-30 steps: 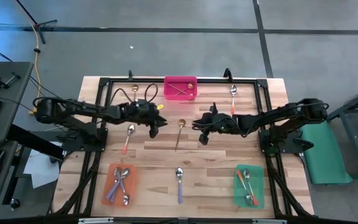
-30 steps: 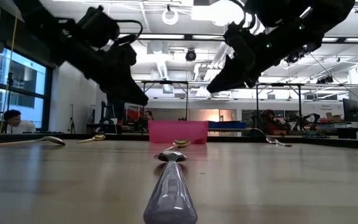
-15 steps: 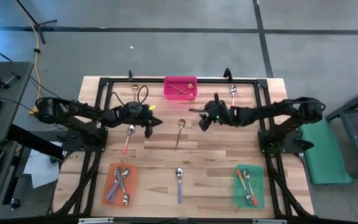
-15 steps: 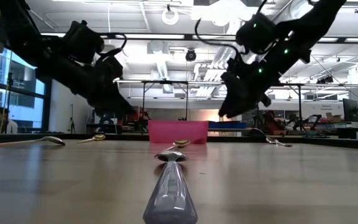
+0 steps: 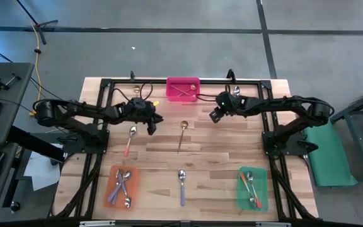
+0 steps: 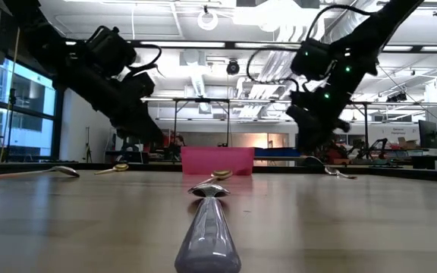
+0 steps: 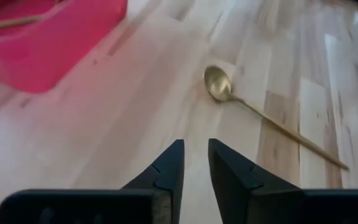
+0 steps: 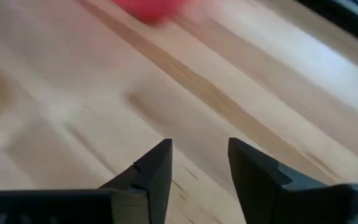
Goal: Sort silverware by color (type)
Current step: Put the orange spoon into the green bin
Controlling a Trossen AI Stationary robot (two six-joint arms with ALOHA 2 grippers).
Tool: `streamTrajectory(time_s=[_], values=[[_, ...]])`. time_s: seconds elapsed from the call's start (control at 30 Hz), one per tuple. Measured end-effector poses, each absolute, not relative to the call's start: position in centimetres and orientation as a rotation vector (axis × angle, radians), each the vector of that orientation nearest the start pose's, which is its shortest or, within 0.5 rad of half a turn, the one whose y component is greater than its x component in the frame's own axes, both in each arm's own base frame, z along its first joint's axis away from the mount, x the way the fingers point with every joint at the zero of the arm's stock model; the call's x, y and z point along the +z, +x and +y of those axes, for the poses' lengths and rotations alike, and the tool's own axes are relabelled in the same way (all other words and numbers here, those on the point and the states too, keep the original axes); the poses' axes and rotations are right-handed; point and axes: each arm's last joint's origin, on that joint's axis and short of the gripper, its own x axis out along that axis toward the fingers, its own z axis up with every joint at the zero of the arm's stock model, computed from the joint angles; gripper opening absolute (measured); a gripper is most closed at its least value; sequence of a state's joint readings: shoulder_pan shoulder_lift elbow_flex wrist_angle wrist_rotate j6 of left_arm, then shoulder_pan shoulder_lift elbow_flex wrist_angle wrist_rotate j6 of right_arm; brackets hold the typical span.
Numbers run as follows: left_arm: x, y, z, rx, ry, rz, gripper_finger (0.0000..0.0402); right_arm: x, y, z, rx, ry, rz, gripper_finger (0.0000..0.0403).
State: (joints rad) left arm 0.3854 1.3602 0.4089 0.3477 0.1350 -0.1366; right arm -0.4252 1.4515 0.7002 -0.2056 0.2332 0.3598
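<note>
Lying mid-frame, the gold spoon (image 5: pixel 182 133) looks light, stiff and slippery, best pinched mid-handle; left gripper (image 7: pixel 195 163) and right gripper (image 8: pixel 199 163) both hover with fingers slightly apart, empty.

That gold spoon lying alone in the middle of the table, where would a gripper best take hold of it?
Probably mid-handle. The gold spoon lies flat, bowl toward the pink tray, its slim handle running toward the table's near edge. Coming straight down with one finger on each side of the handle should work; the bowl is wider and rounded. The left gripper, open and empty, is nearest.
</note>
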Motion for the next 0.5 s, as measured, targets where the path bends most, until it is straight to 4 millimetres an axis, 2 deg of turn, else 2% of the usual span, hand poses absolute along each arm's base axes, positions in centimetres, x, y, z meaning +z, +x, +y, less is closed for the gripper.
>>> streamTrajectory(time_s=[0.13, 0.23, 0.37, 0.5], values=[[14.3, 21.9, 8.9, 0.314, -0.307, 0.568, 0.0069, 15.7, 22.3, -12.2, -0.939, 0.486, 0.927, 0.0134], [14.0, 21.5, 9.1, 0.335, -0.322, 0.611, 0.0069, 15.0, 21.6, -12.6, -0.971, 0.497, 0.94, 0.0137], [13.9, 20.9, 9.0, 0.343, -0.342, 0.665, 0.0069, 15.0, 21.8, -13.1, -0.941, 0.42, 0.884, 0.0143], [15.4, 20.6, 8.3, 0.319, -0.326, 0.734, 0.0069, 15.1, 22.9, -13.3, -0.723, 0.361, 0.713, 0.0135]])
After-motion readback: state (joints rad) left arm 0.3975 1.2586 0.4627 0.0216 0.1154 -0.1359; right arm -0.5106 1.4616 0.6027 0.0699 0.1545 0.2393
